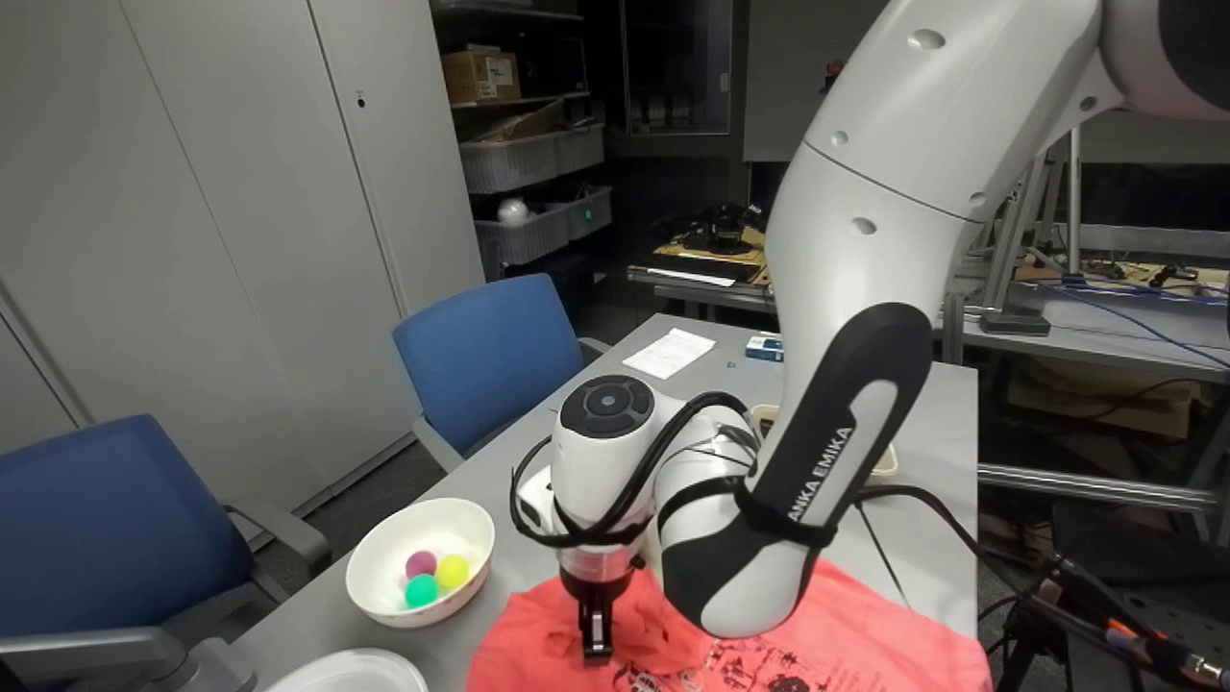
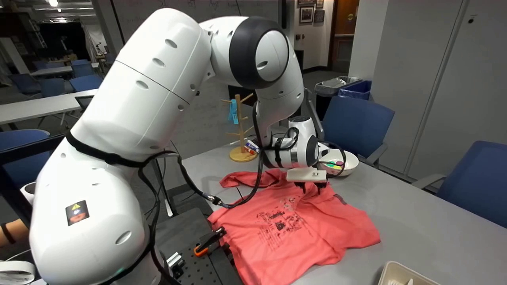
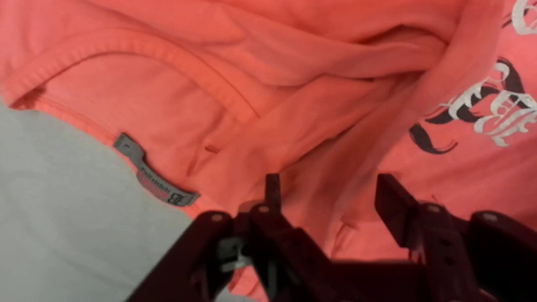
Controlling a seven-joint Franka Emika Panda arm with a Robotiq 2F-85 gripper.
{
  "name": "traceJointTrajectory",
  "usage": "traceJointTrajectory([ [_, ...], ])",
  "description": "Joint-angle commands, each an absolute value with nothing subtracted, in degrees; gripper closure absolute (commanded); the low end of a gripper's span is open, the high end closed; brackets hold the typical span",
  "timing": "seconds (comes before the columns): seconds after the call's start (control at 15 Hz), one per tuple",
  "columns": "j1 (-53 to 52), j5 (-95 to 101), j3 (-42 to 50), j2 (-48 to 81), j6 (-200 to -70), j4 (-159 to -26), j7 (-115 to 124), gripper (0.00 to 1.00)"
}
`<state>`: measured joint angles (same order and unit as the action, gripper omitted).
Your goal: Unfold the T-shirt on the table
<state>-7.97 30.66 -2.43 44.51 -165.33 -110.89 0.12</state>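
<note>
One wide stretch of grey desk [image 2: 427,233] shows at the right of an exterior view, beside the coral T-shirt [image 2: 273,233], which lies across the centre, meets the desk's edge left of centre and runs off the bottom. At the lower left of an exterior view, a white bowl [image 1: 413,527] holds purple, yellow and green balls [image 1: 453,573]; below, a plate [image 1: 351,673] is cut off. In the wrist view the jaws stand well apart over the T-shirt's folds; contact is hard to tell.
</note>
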Motion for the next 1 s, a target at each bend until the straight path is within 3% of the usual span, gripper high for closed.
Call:
traceJointTrajectory([
  [0.0,-10.79,28.12,0.33,44.30,-165.69,-110.44,-3.23,0.69],
  [0.27,-11.67,27.69,1.41,43.09,-166.00,-111.99,-3.30,0.99],
  [0.53,-14.93,29.83,5.22,37.39,-165.30,-118.02,-1.42,0.99],
  [0.93,-27.57,41.88,24.25,25.85,-165.58,-129.60,13.56,0.99],
])
